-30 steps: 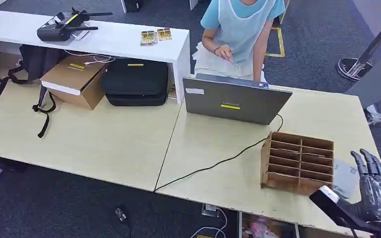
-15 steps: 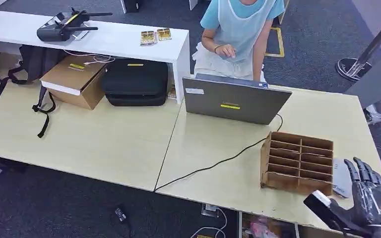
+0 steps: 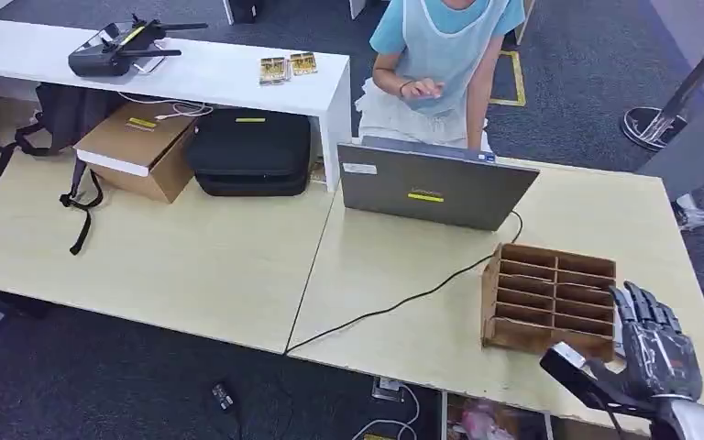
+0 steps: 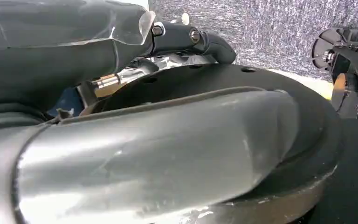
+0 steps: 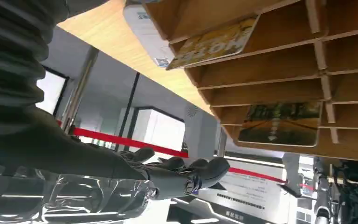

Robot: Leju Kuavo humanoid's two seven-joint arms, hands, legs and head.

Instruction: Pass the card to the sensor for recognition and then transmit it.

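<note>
My right hand point(image 3: 653, 353), fingers spread and empty, sits just beside the rack point(image 3: 550, 299); cards point(image 5: 214, 43) lie in its slots, so I should line up with one slot, then pinch its edge.

An office or lab workroom, by the look of it: pale wooden desks point(image 3: 192, 266) pushed together on dark grey carpet point(image 3: 101, 385), a grey open laptop point(image 3: 435, 188) with a black cable point(image 3: 394, 302) trailing off the desk edge, and a person in a light blue top point(image 3: 445, 50) seated behind it. A long white shelf-bench point(image 3: 202, 73) carries a black remote controller point(image 3: 115, 50); beneath sit a brown cardboard box point(image 3: 137, 147) and a black zip case point(image 3: 250, 151).
</note>
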